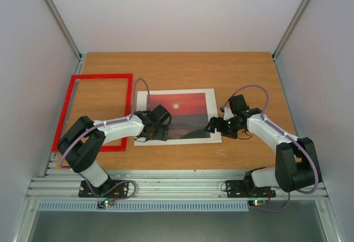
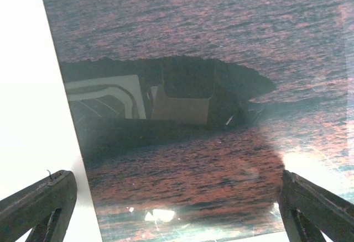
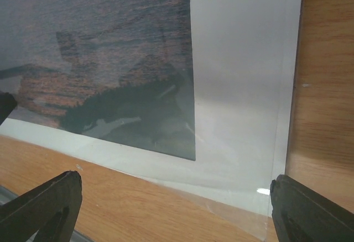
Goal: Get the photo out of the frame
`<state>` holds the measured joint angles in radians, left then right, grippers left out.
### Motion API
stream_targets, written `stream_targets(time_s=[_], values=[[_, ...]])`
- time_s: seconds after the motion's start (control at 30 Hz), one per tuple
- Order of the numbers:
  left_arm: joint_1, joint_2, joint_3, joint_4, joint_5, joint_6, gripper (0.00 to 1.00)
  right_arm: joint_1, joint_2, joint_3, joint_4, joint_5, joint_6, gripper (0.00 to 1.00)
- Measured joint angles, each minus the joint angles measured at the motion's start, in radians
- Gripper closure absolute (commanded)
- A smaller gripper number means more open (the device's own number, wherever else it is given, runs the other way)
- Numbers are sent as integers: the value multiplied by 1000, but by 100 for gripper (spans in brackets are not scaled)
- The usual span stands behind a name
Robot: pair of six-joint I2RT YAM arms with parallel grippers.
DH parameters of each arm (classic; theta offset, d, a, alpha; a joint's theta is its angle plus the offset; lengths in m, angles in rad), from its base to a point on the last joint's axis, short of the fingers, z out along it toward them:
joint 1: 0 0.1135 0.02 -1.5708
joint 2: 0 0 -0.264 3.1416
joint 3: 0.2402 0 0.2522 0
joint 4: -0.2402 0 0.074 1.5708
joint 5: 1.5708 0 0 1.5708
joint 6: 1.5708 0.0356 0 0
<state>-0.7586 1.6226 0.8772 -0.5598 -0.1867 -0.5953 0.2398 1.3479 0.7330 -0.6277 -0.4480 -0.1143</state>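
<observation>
Photo (image 1: 188, 109) lies flat at the middle of the table (image 1: 243, 76), its long side running left to right in the top view, sky toward the upper edge and dark sea toward the arms. A white mat (image 1: 212, 109) borders it on all sides. The frame (image 1: 102, 76) lies at the left of that view, bare wood showing through its opening, its right bar just beside the mat's left edge. By this layout the print looks to be out of the frame.

Both arms reach it. The left gripper (image 1: 160, 129) hangs straight over the print's lower left part, jaws spread wide. The right gripper (image 1: 214, 126) sits over the mat's lower right corner, also spread wide and holding nothing. Any lift of the print would start from an edge, and the right one is nearer to an edge.

Only the wrist views reveal a glossy reflection across the print. The right wrist view also shows what seems a clear sheet whose edge reaches past the mat onto the wood. The top view shows none of that, yet it alone places the frame.
</observation>
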Motion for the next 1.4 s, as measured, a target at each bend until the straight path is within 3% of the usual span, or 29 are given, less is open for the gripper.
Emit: stream_targets(time_s=[0.3,0.77,1.4], values=[[-47,-16,0,24,28,14,1,1,12,0,32,-43,2,11],[-224,-74,0,202,41,134,1,2,-15,0,80,-130,36,11],[-319,69,16,399,-33,254,1,2,-27,16,93,-196,87,11]])
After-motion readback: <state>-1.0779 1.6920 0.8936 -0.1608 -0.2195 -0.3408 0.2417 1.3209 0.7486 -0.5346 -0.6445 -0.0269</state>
